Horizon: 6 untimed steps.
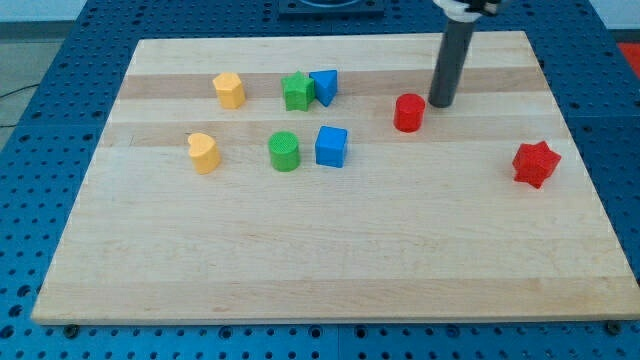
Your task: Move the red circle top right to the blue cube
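The red circle [408, 113] stands on the wooden board [330, 260], right of centre near the view's top. The blue cube [331, 146] lies to its lower left, next to a green circle [284, 152]. My tip [441, 103] rests on the board just right of the red circle and slightly above it, a small gap apart. The rod rises from the tip toward the view's top.
A green star [297, 91] and a blue triangular block [324, 86] touch each other above the blue cube. A yellow pentagon-like block [229, 90] and a yellow heart [204, 153] lie at the left. A red star [535, 163] lies at the right.
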Tool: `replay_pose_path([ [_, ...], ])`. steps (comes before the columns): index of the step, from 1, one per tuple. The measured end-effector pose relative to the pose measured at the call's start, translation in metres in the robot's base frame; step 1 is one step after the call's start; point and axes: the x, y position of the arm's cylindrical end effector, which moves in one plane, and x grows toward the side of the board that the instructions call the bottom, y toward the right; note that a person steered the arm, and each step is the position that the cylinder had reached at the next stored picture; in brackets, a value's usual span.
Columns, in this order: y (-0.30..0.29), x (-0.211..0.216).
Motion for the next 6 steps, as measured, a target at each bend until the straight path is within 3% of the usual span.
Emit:
replay_pose_path([
  [2,-0.005,0.018],
  [3,0.023,0.028],
  [5,-0.041,0.033],
  [6,-0.031,0.045],
])
